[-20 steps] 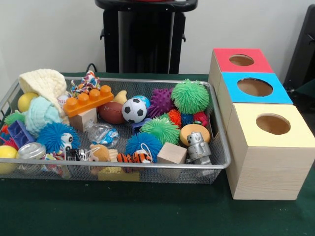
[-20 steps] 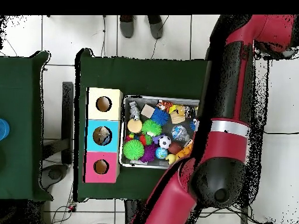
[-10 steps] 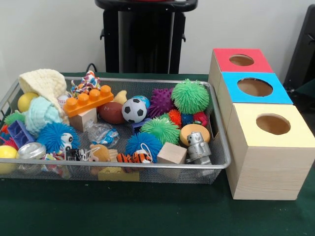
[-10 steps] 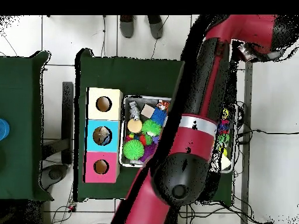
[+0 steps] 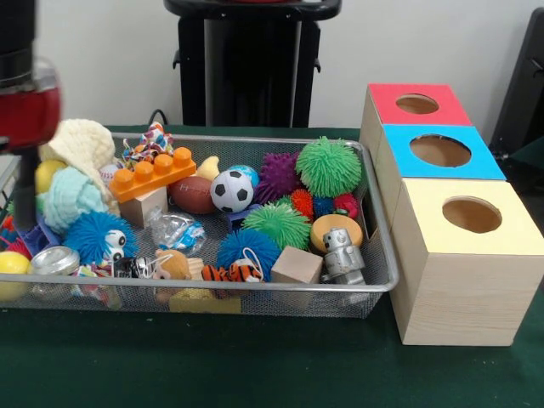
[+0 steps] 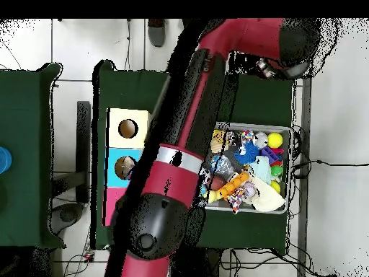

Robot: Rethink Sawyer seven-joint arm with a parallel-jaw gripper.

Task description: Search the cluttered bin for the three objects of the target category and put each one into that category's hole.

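The arm (image 5: 25, 93) has swung over the toy-filled bin (image 5: 378, 255).

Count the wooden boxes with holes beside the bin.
3, in a row right of the bin: red-topped box farthest, blue-topped box in the middle, yellow-topped box nearest.

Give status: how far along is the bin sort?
Done: nothing evident; silver wire-mesh bin is packed with toys. In hand: nothing seen held; red-and-black robot arm hangs over the bin's left end. Left: seemingly all three drops into a round hole in the colour-topped wooden boxes.
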